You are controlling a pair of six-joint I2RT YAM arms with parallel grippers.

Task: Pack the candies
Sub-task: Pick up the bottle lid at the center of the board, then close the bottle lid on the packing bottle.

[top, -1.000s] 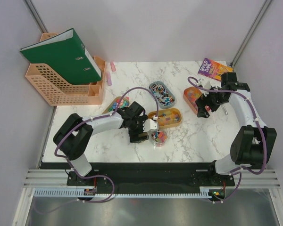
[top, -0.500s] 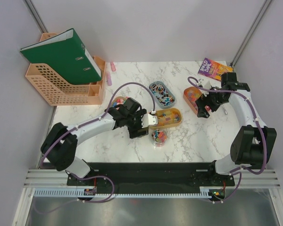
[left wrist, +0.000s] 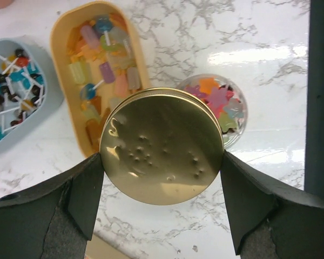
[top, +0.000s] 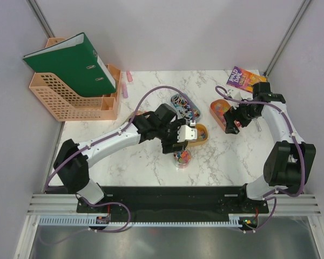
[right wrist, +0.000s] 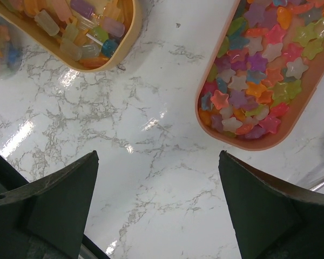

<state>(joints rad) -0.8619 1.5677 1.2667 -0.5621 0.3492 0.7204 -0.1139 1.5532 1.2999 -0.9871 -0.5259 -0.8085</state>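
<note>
Left claw [left wrist: 162, 162] clamps a round gold lid [left wrist: 162, 145]; right claw [right wrist: 156, 210] gapes wide, holding nothing.

The lid is shiny dimpled metal, pinched rim to rim between the matte black fingers [left wrist: 86, 194], and it partly covers a small clear round jar [left wrist: 229, 108] on the white veined marble bench [left wrist: 248, 32]. The candies [left wrist: 210, 89] in the jar are star-shaped. The left wrist view also picks out wrapped sweets and lollipops in a yellow oval tray [left wrist: 142, 65] and stick lollipops in a grey-blue tray [left wrist: 53, 91]. Only the right wrist view resolves the glossy, translucent stars heaped in a salmon oval tray [right wrist: 259, 145]. The top view blurs all of these to mixed colour, but shows the jar just on the near side of the yellow tray.
</note>
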